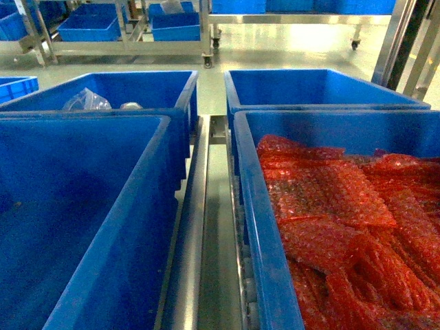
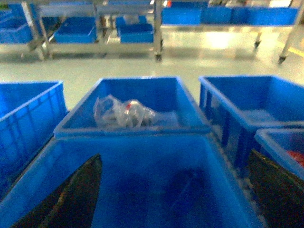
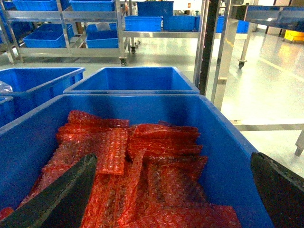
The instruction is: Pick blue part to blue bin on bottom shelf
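Observation:
The blue part does not show in any view. Several blue bins stand on the bottom shelf, whose steel centre rail [image 1: 196, 227] runs between them. My left gripper [image 2: 175, 154] hangs open over the near-left blue bin [image 2: 142, 190], which holds only dim shadows. My right gripper [image 3: 173, 156] hangs open over the near-right blue bin [image 3: 223, 156], which is filled with red bubble-wrap sheets [image 3: 142, 156]. Nothing sits between either pair of fingers. Neither gripper appears in the head view.
The far-left bin [image 1: 165, 86] holds clear plastic bags [image 1: 86, 101]. The far-right bin [image 1: 323, 89] looks empty. Steel rack posts [image 3: 209, 47] rise at the right. More racks with blue bins [image 1: 89, 27] stand across the pale floor.

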